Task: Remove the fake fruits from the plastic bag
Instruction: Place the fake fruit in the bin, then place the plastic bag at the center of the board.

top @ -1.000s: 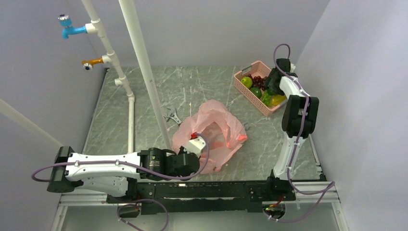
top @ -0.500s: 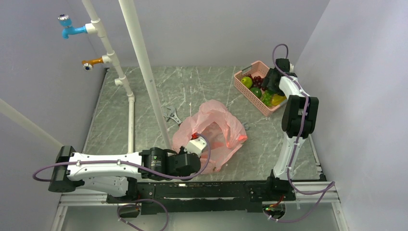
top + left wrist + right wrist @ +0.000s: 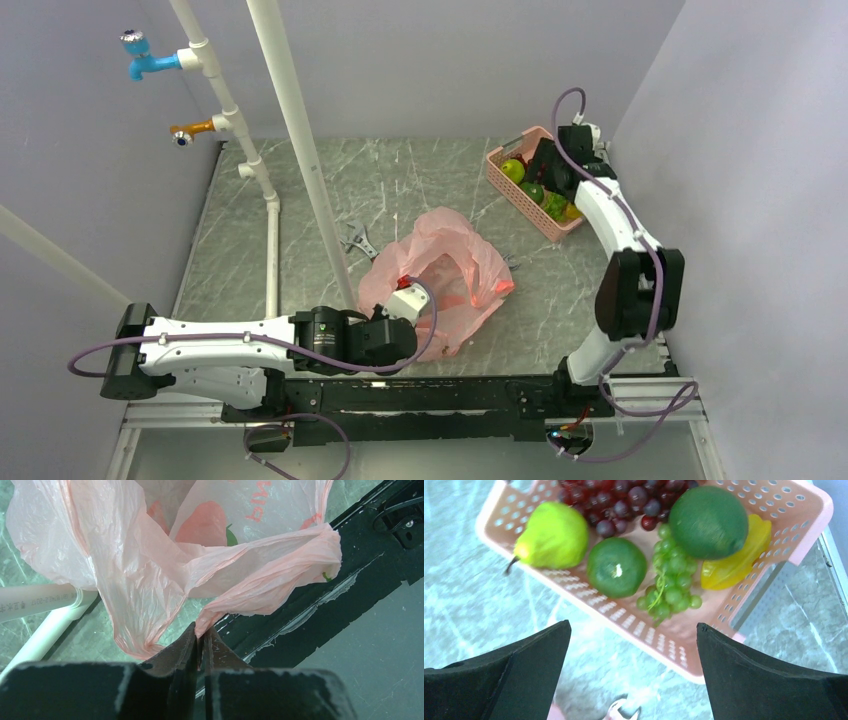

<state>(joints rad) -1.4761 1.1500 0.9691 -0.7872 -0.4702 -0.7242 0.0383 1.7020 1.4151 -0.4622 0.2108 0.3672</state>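
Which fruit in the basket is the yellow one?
The ridged oblong fruit wedged between the basket wall and the big dark green ball; the others are green or dark red.

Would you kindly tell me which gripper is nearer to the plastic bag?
Left. The left gripper pinches an edge of the plastic bag; the right gripper hovers above the basket, well away.

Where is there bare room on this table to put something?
Bare marble lies at the back between the white pipe and the pink basket. Crowded: the middle, with plastic bag and wrench, and the basket, full of fake fruits.
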